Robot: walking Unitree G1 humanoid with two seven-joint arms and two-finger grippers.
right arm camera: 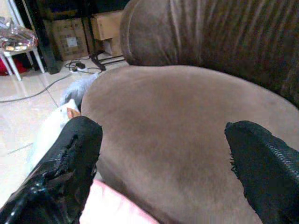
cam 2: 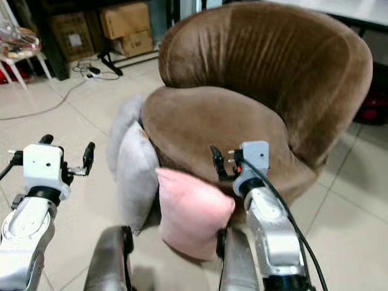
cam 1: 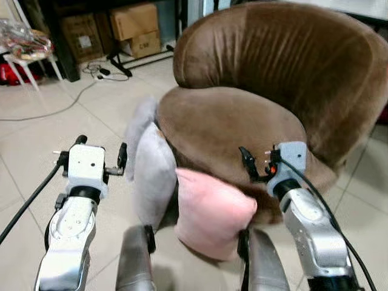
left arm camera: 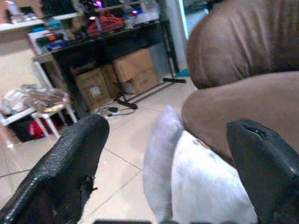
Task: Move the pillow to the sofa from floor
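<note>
A pink pillow (cam 1: 209, 213) stands on the tiled floor, leaning against the front of the brown sofa (cam 1: 242, 121). To its left, a grey pillow (cam 1: 154, 176) rests against the sofa's side, with another grey one (cam 1: 139, 124) behind it. My right gripper (cam 1: 257, 163) hovers open just above the pink pillow, at the sofa's front edge; its wrist view looks over the seat (right arm camera: 177, 116). My left gripper (cam 1: 101, 148) is open and empty, left of the grey pillow (left arm camera: 196, 182).
Cardboard boxes (cam 1: 133, 27) sit under a dark shelf at the back. A white stool (cam 1: 24, 57) holding a plastic bag stands at the far left. Cables (cam 1: 97, 73) trail across the floor. Open tiled floor (cam 1: 36, 139) lies to the left.
</note>
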